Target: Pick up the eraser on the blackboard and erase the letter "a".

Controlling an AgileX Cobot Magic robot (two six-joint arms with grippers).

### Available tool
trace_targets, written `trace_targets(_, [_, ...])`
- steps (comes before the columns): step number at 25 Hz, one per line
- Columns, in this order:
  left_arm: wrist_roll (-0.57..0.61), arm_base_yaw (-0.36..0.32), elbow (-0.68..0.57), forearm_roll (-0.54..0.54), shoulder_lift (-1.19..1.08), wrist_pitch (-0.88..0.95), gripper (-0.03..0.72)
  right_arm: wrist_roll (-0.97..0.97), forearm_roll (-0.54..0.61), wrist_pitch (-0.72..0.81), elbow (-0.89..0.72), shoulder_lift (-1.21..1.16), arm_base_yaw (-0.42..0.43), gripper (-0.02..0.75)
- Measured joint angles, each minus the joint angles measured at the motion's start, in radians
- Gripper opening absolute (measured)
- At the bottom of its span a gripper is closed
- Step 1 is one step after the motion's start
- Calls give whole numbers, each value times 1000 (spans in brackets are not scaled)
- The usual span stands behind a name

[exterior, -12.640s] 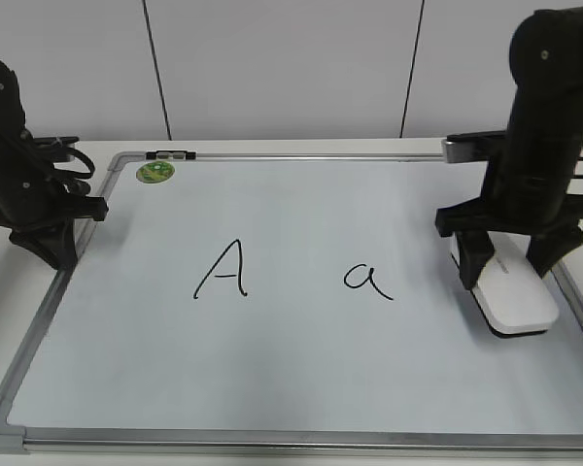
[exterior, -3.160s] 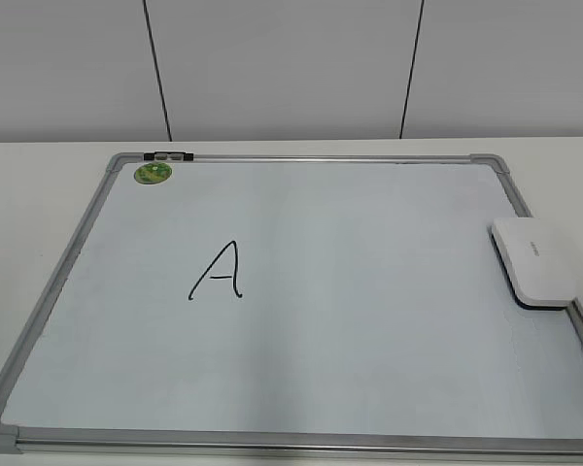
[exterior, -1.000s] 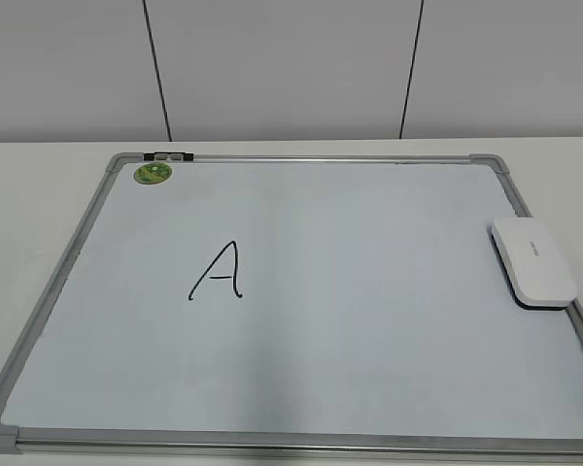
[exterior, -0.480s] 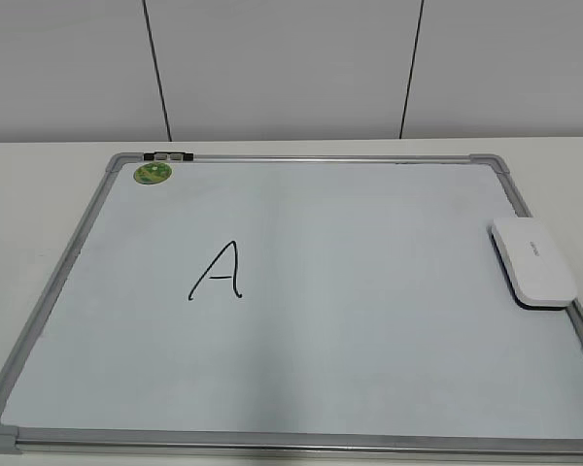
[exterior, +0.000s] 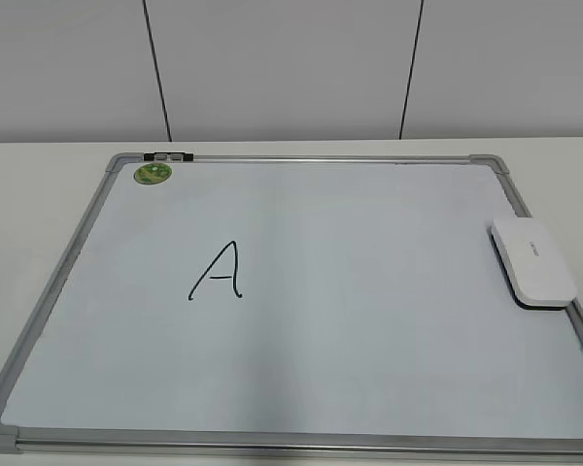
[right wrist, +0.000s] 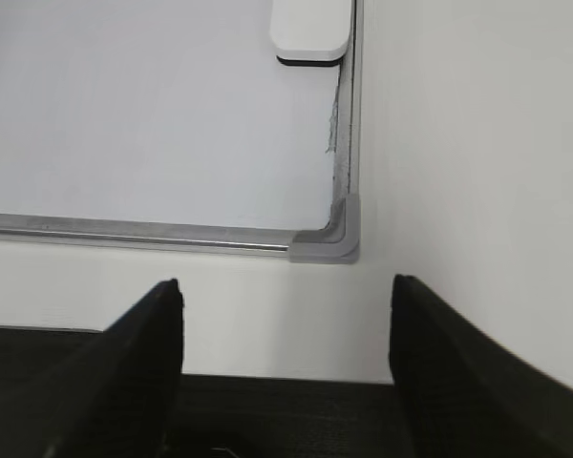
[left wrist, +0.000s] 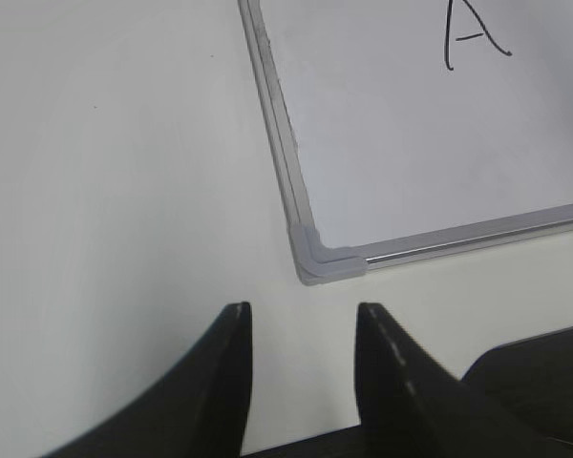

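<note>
Two grippers appear only in their own wrist views, and we see both of them empty above the bare white table [exterior: 39, 165]. We find the left gripper [left wrist: 301, 329] with its dark fingers [left wrist: 231, 367] apart by a moderate gap, holding nothing, just off the grey plastic corner [left wrist: 327, 260] at the near left of the whiteboard [exterior: 369, 320]. We find the right gripper [right wrist: 286, 305] spread wide, also holding nothing, near the other near corner [right wrist: 336, 239] of the frame. In the exterior view neither arm is visible. We see the eraser [exterior: 533, 261], a white rounded block with a dark underside, lying flat on the board at its right edge, touching or almost touching the grey frame; in the right wrist view only its near end shows at the top. One written mark is on the board: the capital "A" [exterior: 217, 272] in black marker, left of the middle, well apart from the eraser. We cannot find any lowercase letter on the white surface. We also see a small round green sticker [exterior: 154, 173] at the far left corner, beside a small dark clip [exterior: 169, 155] on the frame.
</note>
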State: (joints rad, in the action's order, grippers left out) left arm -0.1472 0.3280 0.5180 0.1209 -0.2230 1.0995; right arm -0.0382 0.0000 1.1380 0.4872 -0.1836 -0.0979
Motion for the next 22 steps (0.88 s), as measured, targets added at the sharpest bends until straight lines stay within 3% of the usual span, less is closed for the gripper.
trace_targets(6, [0,-28,0,0,74,-2,262,0,0,0,0,87,63,501])
trace_targets(10, [0,-127,0,0,97,-2,262,0,0,0,0,126,127,501])
trace_targets(15, [0,-221,0,0,154,-2,262,0,0,0,0,182,138,501])
trace_targets(22, [0,-239,-2,0,214,3,262,2,0,0,0,199,138,501])
